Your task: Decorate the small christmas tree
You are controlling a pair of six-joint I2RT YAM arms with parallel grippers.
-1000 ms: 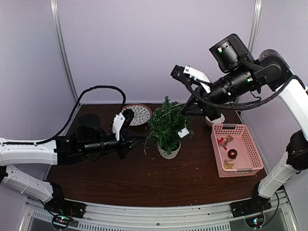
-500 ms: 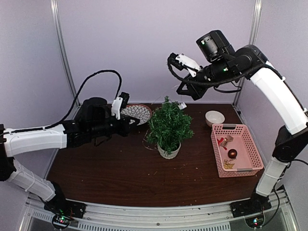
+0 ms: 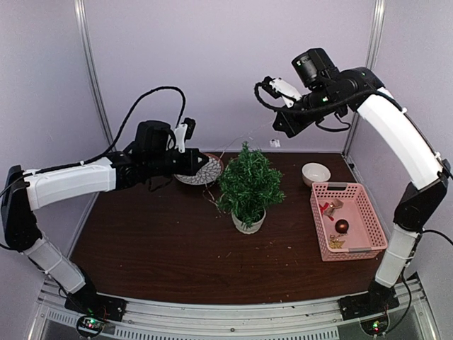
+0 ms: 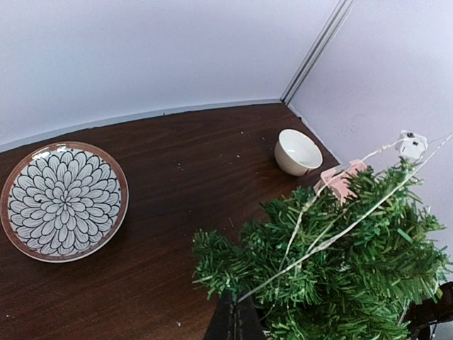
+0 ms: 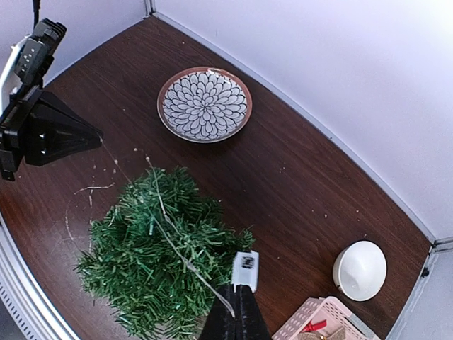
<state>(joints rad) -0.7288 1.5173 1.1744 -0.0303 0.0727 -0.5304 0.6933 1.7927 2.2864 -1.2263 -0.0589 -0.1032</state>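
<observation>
My left claw (image 4: 233, 312) and right claw (image 5: 238, 308) both pinch shut on the light wire (image 4: 333, 237); overtightening could topple the tree (image 3: 248, 185).

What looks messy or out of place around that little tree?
Nothing is broken, but a thin wire runs slantwise across the small christmas tree. It is pinched by the left tool and right tool, with a small white box on it. Loose specks lie scattered on the table.
</observation>
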